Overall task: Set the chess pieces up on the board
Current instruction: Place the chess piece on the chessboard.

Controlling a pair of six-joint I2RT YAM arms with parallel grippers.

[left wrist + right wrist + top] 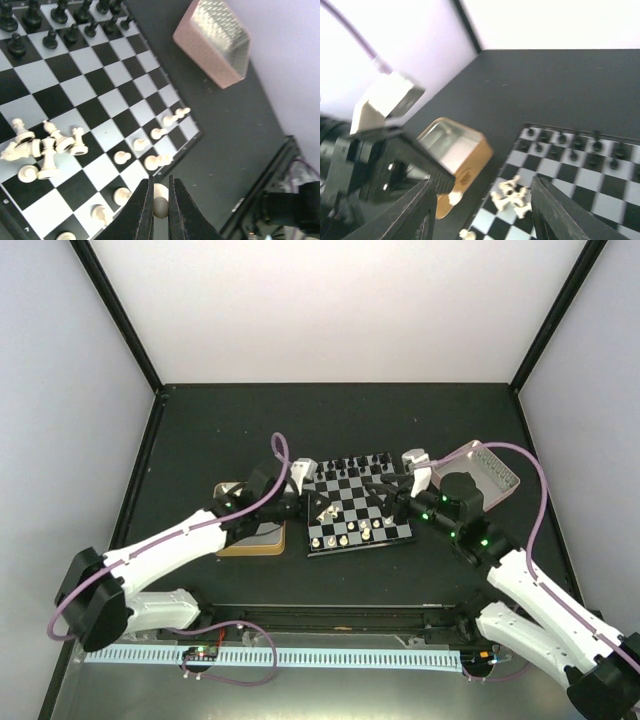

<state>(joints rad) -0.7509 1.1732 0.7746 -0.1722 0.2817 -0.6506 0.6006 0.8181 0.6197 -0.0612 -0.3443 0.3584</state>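
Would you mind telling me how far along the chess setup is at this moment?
Done: black pieces stand in two rows; several cream pieces line the opposite side of the board. In hand: left gripper shut on one cream piece. Left: the toppled cream pile, near the closed left gripper.

place: robot lab test cell | walls: plain white panels [350, 310] stood on black corner posts [115, 310] | surface: matte black table [200, 430] | near edge: two white robot arms [165, 543] were bolted by a white slotted cable duct [330, 657]

The board [82, 90] rim bears the numerals 6 and 7.
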